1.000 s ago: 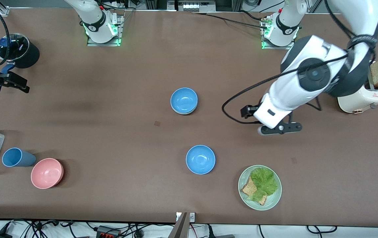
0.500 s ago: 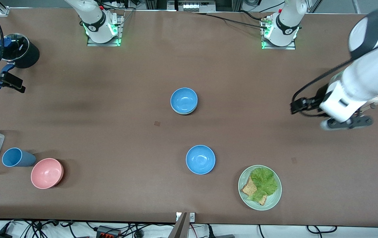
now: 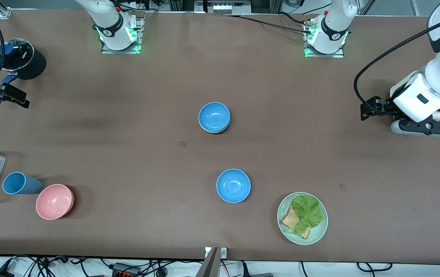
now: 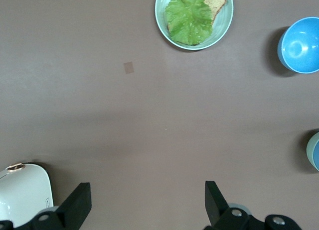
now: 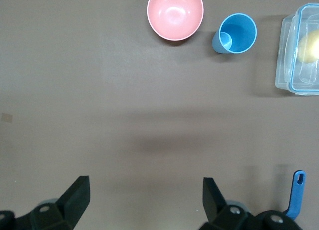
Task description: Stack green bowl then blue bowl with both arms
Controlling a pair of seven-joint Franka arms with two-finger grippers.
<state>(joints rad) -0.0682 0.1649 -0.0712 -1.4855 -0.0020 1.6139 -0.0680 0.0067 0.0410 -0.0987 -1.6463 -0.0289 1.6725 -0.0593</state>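
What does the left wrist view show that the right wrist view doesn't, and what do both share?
Only the left wrist view shows the plate of lettuce and bread, a blue bowl, the edge of the stacked bowls and the white toaster. Only the right wrist view shows the pink bowl, blue cup, clear container and a blue handle. Both show bare brown table and that arm's own open gripper: left gripper, right gripper.

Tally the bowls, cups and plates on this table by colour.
Blue: 3 (stacked round blue bowl, lone round blue bowl, tall blue cup)
Green: 2 (small mint-green bowl under the stack, flat green plate)
Pink: 1 (round pink bowl)
Total: 6
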